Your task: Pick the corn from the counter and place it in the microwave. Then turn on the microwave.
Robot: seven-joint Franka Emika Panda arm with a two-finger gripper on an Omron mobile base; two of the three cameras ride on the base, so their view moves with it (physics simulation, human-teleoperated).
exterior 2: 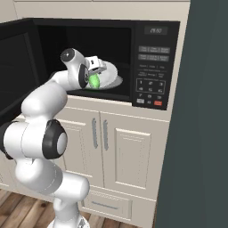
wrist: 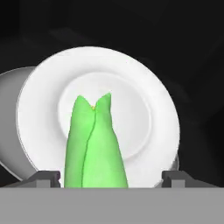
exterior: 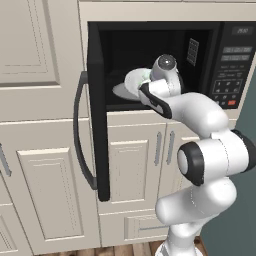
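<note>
Inside the open microwave [exterior 2: 151,62] the gripper [wrist: 109,177] reaches over a white plate [wrist: 148,87], and the hand view shows its two dark fingertips [wrist: 47,177] standing wide apart, one at each side of the corn [wrist: 95,144]. A gap shows between each tip and the green husk, so the fingers are open and not clamping it. The corn lies between them with its pointed leaves aimed away from the hand, over the middle of the plate. Whether it rests on the plate or hangs just above cannot be told. In the right base view the corn [exterior 2: 94,80] shows as a green patch under the hand, above the plate [exterior 2: 113,71]. Beneath the plate a grey round tray [wrist: 11,144] sticks out at one side. Beyond is the black cavity of the microwave. Its door [exterior: 97,135] with the long curved handle [exterior: 80,135] is swung open to the left, and the keypad with a red button [exterior 2: 157,103] sits on the right.
</note>
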